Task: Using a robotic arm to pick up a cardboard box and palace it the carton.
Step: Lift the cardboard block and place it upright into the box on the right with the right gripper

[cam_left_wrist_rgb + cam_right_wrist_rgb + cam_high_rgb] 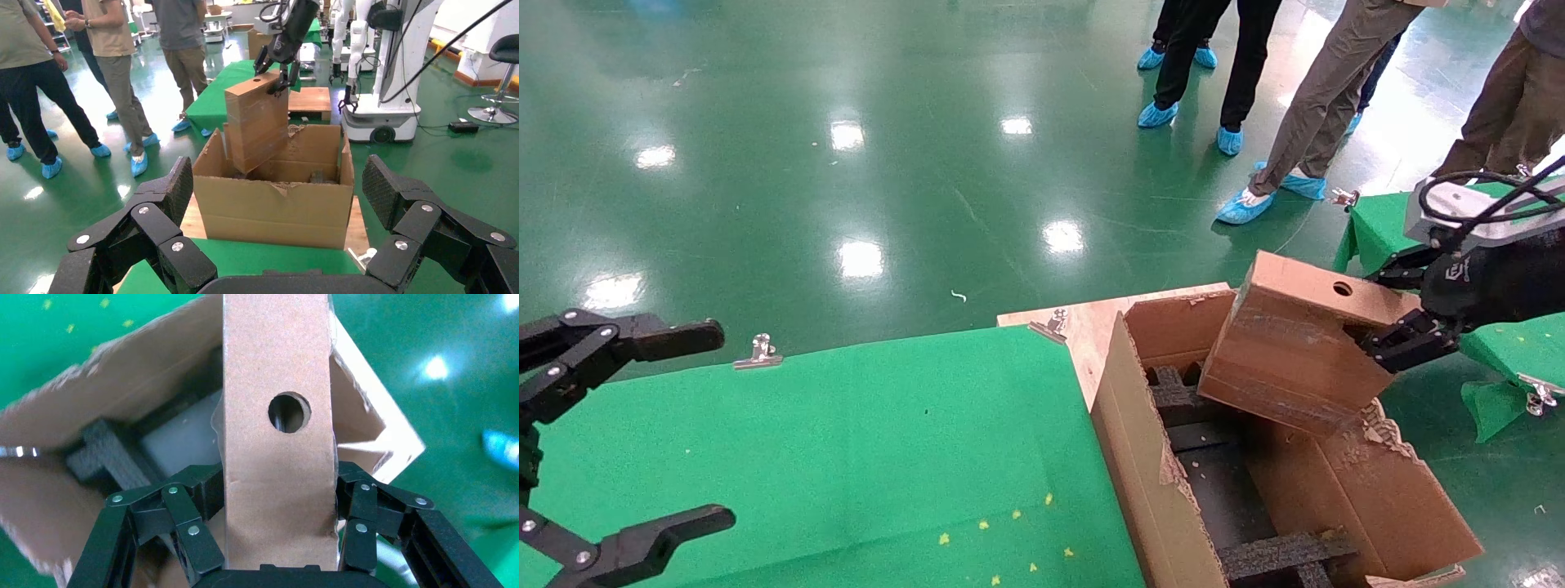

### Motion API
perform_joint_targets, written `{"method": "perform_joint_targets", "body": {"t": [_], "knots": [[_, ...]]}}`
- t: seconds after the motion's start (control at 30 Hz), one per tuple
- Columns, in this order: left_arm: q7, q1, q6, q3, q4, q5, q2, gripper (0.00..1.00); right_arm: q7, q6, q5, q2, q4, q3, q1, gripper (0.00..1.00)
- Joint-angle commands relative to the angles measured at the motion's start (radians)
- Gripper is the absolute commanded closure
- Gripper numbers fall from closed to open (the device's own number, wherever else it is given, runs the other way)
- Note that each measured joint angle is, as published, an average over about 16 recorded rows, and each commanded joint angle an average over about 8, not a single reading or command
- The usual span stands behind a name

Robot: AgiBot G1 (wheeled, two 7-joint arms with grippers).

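Your right gripper (1389, 314) pinched one cardboard box (1295, 351), tilted, holed end toward the gripper, over one carton (1148, 482); left gripper (695, 425) spread.

A robotics lab: glossy green floor (846, 180), onlookers in blue shoe covers (1242, 206), cloth-draped tables (846, 441), another white robot (392, 61) standing nearby.

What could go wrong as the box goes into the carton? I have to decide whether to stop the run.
1. The cardboard box hangs tilted in the right gripper, held by its top end only, so it may swing or slip.
2. Its low corner sits near the carton's ragged torn flap and could snag.
3. Black foam inserts inside may stop it seating flat.
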Motion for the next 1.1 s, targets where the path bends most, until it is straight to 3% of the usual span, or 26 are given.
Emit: {"method": "perform_joint_targets", "body": {"t": [0.03,0.27,0.6,1.1], "knots": [[0.0,0.0,0.0,0.0,0.0,0.0,0.0,0.0,0.06,0.027,0.011,0.012,0.01,0.0,-0.017,1.0],[0.0,0.0,0.0,0.001,0.0,0.0,0.0,0.0,0.327,0.095,0.027,0.078,0.134,-0.017,-0.053,1.0],[0.001,0.0,0.0,0.001,0.0,-0.001,0.0,0.0,0.656,0.267,-0.073,0.134,0.291,-0.063,-0.052,1.0],[0.001,0.0,-0.001,0.001,0.001,-0.001,-0.001,0.0,0.742,0.317,-0.094,0.145,0.328,-0.074,-0.052,1.0]]}}
